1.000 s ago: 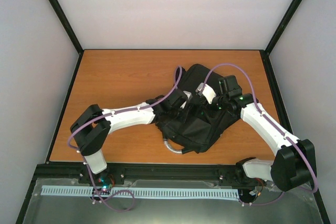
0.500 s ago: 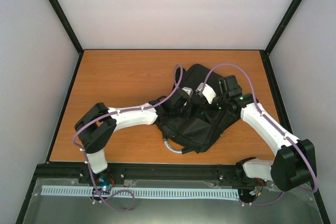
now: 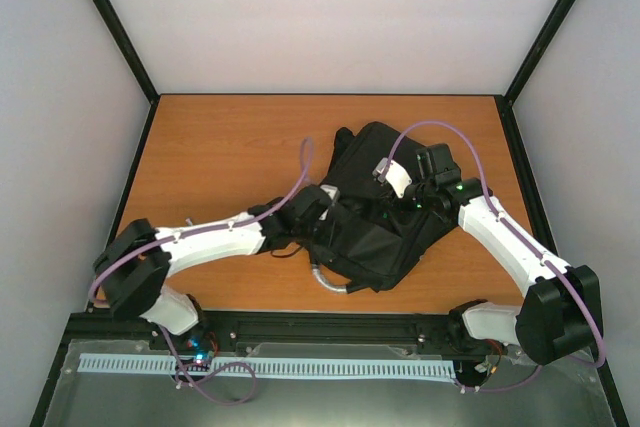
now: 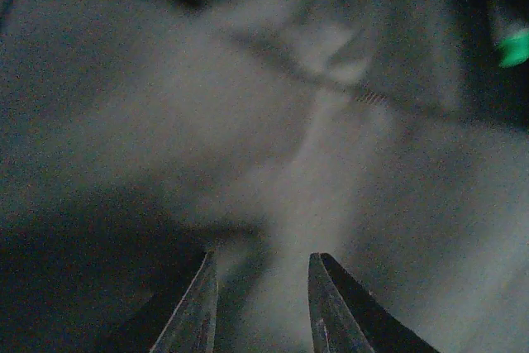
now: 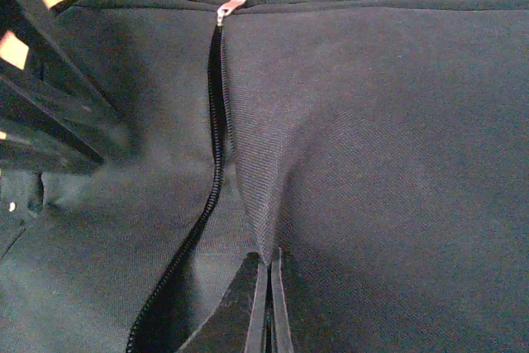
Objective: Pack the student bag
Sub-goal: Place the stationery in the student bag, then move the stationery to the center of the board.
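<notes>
Left jaws, partly open and empty, sit at the left edge of the student bag [image 3: 385, 247], which lies rightward of them, mid-right on the counter [image 3: 220, 147] (long axis roughly near-to-far). Right jaws pinch shut on its fabric beside the zip [image 5: 216, 121].

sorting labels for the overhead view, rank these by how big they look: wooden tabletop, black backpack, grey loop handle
1. wooden tabletop, largest
2. black backpack, clearly smaller
3. grey loop handle, smallest by far; only a short curve shows at the bag's near edge
</notes>
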